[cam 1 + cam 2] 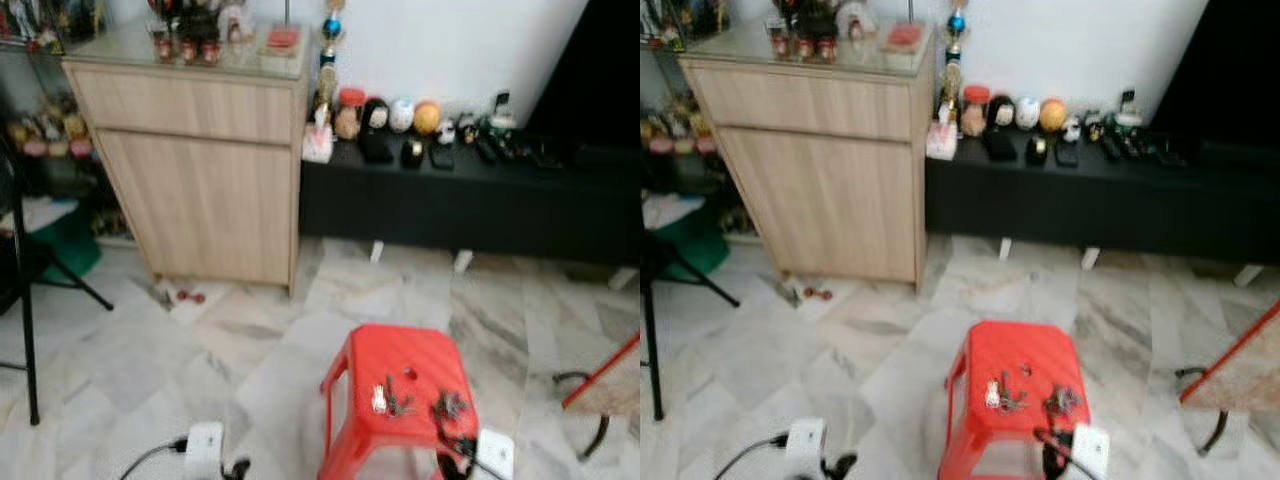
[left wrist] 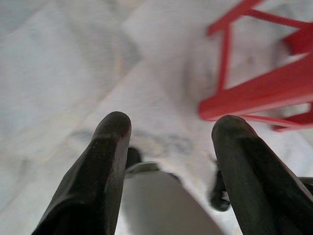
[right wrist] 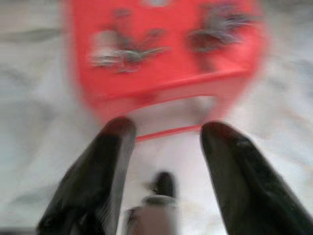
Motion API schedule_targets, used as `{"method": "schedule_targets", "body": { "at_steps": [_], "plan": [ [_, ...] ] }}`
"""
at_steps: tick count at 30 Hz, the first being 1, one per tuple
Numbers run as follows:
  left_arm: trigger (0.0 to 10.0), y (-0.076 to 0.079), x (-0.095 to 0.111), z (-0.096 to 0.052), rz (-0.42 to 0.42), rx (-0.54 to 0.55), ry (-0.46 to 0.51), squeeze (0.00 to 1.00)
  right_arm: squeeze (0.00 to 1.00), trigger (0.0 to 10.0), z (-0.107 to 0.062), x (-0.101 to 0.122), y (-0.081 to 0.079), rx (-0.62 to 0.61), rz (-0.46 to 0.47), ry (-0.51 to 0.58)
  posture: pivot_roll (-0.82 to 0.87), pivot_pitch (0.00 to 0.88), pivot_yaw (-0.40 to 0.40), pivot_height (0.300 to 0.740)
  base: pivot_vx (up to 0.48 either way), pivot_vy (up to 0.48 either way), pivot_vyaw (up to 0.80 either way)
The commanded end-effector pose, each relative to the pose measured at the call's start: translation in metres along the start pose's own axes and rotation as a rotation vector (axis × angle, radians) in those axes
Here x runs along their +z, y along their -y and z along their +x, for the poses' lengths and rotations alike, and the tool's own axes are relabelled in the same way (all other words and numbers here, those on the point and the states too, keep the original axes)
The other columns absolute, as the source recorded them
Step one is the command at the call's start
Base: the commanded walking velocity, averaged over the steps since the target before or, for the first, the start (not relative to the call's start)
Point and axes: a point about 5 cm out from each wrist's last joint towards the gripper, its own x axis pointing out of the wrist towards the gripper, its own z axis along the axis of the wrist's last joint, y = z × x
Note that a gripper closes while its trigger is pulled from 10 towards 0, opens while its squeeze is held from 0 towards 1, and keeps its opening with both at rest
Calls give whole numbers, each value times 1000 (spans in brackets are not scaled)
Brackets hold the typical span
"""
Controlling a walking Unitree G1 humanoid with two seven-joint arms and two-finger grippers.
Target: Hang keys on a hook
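While the keys [image 1: 392,400] lie untouched on top of the red stool [image 1: 400,352], a second bunch [image 1: 450,405] sits just beside them toward the robot's right, and both arms hang low with nothing gripped. The right gripper [image 3: 164,137] points at the stool's near edge, fingers spread apart and empty, so this looks like the reach-in before the pick. To do it well, I'd say it should come down over one bunch only, straddle the ring rather than the loose blades, and close flat against the seat so nothing skids off the plastic. The left gripper [image 2: 171,132] is also spread wide and empty, aimed at the marble floor [image 1: 200,340] beside the stool's legs. No hook is plain to see anywhere yet. The head views give the room: a wooden cabinet [image 1: 200,180] and a low black bench [image 1: 470,200] lined with ornaments against the wall. The right wrist view, though blurred, shows the two bunches from close above the seat's edge.
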Motion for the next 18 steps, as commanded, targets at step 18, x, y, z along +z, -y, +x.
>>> {"method": "schedule_targets", "body": {
  "at_steps": [18],
  "plan": [
    [10000,7,-3,0,-11,-12,-11,0,0,10000,0,4,13,-53,-94,-37,59,0,-81,740,0,0,0]
  ]
}}
